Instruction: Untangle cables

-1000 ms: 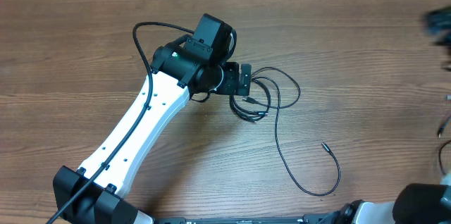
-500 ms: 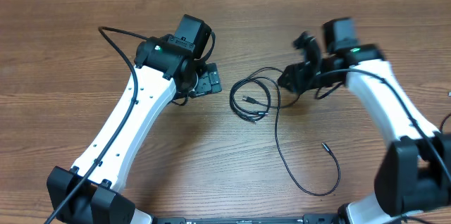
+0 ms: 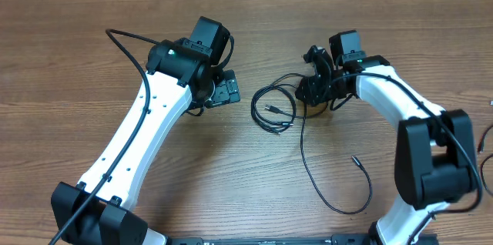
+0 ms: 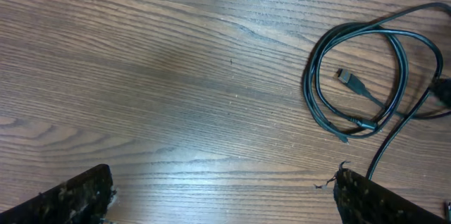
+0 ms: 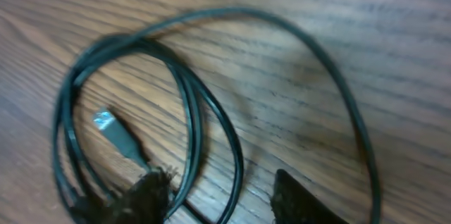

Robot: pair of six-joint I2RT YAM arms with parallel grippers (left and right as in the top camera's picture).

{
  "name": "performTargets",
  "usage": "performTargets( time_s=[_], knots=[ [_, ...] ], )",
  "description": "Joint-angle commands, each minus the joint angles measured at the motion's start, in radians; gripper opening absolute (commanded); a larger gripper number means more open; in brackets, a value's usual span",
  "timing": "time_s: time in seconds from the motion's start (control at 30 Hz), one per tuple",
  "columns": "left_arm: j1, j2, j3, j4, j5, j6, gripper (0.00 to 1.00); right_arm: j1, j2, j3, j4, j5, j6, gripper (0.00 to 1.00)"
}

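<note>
The cables [image 3: 274,109] lie as a small black coil in the middle of the table, with one long tail curling to a plug [image 3: 357,160] at the lower right. My left gripper [image 3: 226,89] hovers just left of the coil, open wide with only bare wood between its fingers [image 4: 74,199]; the coil [image 4: 356,69] shows at upper right there. My right gripper [image 3: 314,89] is low over the coil's right side. Its jaws stand partly apart, and two cable strands [image 5: 229,168] run between the fingertips [image 5: 299,199]. A silvery plug tip [image 5: 104,120] lies inside the loop.
The wooden table [image 3: 77,83] stretches out to the left and front. The left arm's own thick black wire [image 3: 127,45] arches over its white link. Another dark wire [image 3: 484,139] shows at the right edge.
The right arm has swung in from the right to the coil, and its jaws have narrowed around the strands. The left gripper drew back left from the coil, then held still.
</note>
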Motion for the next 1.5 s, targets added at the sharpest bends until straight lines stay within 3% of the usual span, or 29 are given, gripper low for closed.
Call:
performTargets(
  time_s=[0.0, 0.17, 0.2, 0.27, 0.63, 0.83, 0.93, 1.2, 1.33, 1.47],
  knots=[
    [0.002, 0.010, 0.002, 0.002, -0.021, -0.018, 0.99, 0.000, 0.066, -0.003, 0.001, 0.008, 0.017, 0.40],
    [0.002, 0.010, 0.002, 0.002, -0.021, -0.018, 0.99, 0.000, 0.105, -0.003, 0.030, -0.047, 0.077, 0.32],
    [0.002, 0.010, 0.002, 0.003, -0.021, -0.018, 1.00, 0.000, 0.105, -0.003, 0.036, -0.066, 0.077, 0.27],
    [0.001, 0.010, 0.002, 0.005, -0.021, -0.018, 1.00, 0.001, 0.105, -0.003, 0.042, -0.106, 0.079, 0.04],
    [-0.002, 0.010, 0.002, -0.003, -0.012, -0.016, 1.00, -0.055, 0.085, 0.044, -0.011, -0.772, 0.126, 0.04],
    [-0.056, 0.010, 0.002, 0.045, 0.065, 0.114, 0.99, -0.130, -0.080, 0.099, -0.215, -0.760, 0.087, 0.04],
    [-0.095, 0.010, 0.002, 0.079, 0.065, 0.122, 0.99, -0.138, -0.222, 0.105, -0.262, -0.755, 0.046, 0.04],
    [-0.171, 0.010, -0.068, 0.227, 0.066, 0.056, 0.99, -0.148, -0.671, 0.106, -0.220, -0.684, 0.079, 0.04],
    [-0.172, 0.010, -0.144, 0.291, 0.087, 0.046, 1.00, -0.154, -0.808, 0.131, -0.113, -0.595, 0.172, 0.04],
    [-0.172, 0.010, -0.242, 0.402, 0.182, 0.046, 1.00, -0.154, -0.904, 0.177, -0.040, -0.543, 0.178, 0.04]
  ],
)
